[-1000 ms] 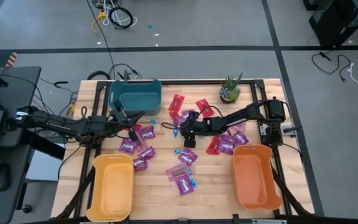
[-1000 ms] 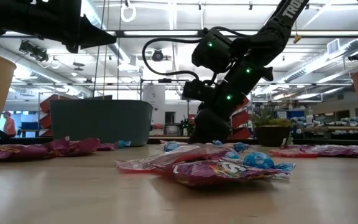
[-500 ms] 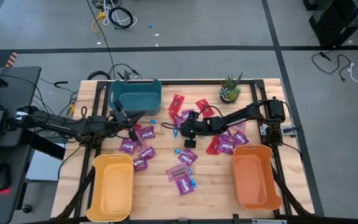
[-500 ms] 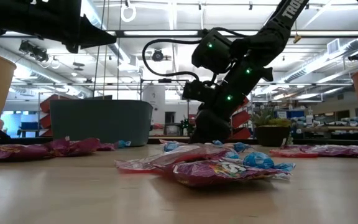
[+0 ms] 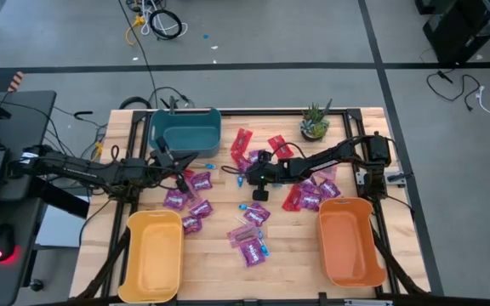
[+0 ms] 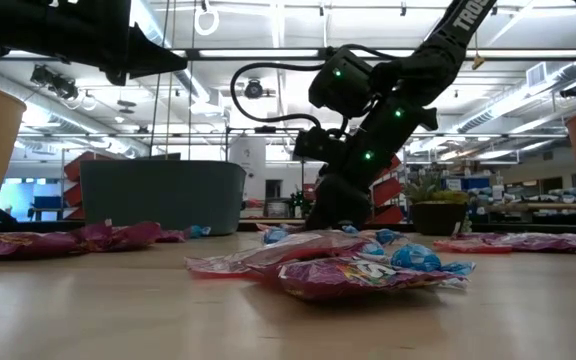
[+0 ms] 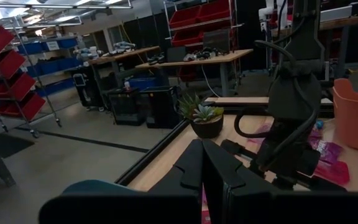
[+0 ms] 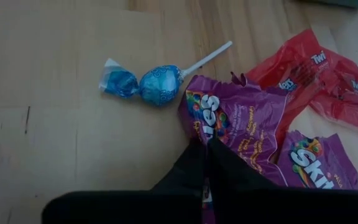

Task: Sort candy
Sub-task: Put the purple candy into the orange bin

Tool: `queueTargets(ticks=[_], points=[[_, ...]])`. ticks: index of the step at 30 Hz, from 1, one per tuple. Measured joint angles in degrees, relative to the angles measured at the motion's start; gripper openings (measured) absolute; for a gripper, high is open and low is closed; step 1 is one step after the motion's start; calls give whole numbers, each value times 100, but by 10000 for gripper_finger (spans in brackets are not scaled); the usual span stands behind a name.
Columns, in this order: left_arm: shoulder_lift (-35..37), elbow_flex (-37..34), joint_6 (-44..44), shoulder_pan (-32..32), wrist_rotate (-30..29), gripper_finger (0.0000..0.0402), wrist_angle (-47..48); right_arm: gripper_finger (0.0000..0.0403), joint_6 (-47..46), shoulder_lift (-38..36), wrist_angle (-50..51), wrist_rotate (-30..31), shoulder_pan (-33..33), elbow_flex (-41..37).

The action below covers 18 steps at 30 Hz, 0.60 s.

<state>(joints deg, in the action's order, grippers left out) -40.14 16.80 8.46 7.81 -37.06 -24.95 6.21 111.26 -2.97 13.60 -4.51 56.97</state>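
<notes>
Candy lies scattered over the wooden table [image 5: 219, 255], and both arms reach in from the sides. Farthest left, the left gripper [image 5: 181, 182] hangs above the table with its fingers [image 7: 211, 167] pressed together and nothing visible between them. Behind it stands the teal bin [image 5: 185, 129]; toward the front edge sits the yellow bin [image 5: 153, 255]. Just beside this gripper, on its inner side, lies a cluster of purple packets [image 5: 196, 194].

Toward the middle, more purple packets and blue lollipops [image 5: 251, 235] lie in a loose heap, in front of the right gripper.

The right gripper [image 5: 251, 170] is down at the table surface, tips closed. In the right wrist view its fingers [image 8: 199, 163] meet at the edge of a purple packet [image 8: 229, 124]; whether the wrapper is truly pinched between them cannot be told. Just beyond the tips lies a blue lollipop [image 8: 157, 84] on a white stick, near the packet's corner. Red packets [image 8: 319, 78] lie beside and partly under the purple ones.

Further right, in front of the right arm, more purple and red packets [image 5: 313, 194] are strewn. A small potted plant [image 5: 315, 121] stands at the back edge, and the orange bin [image 5: 349, 242] sits at the front right.
</notes>
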Motion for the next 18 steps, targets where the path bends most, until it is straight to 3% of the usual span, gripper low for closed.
queueTargets(ticks=[18], points=[[0, 0, -30, 0, 2, 6, -4, 0, 3, -721, 135, 178, 87, -23]])
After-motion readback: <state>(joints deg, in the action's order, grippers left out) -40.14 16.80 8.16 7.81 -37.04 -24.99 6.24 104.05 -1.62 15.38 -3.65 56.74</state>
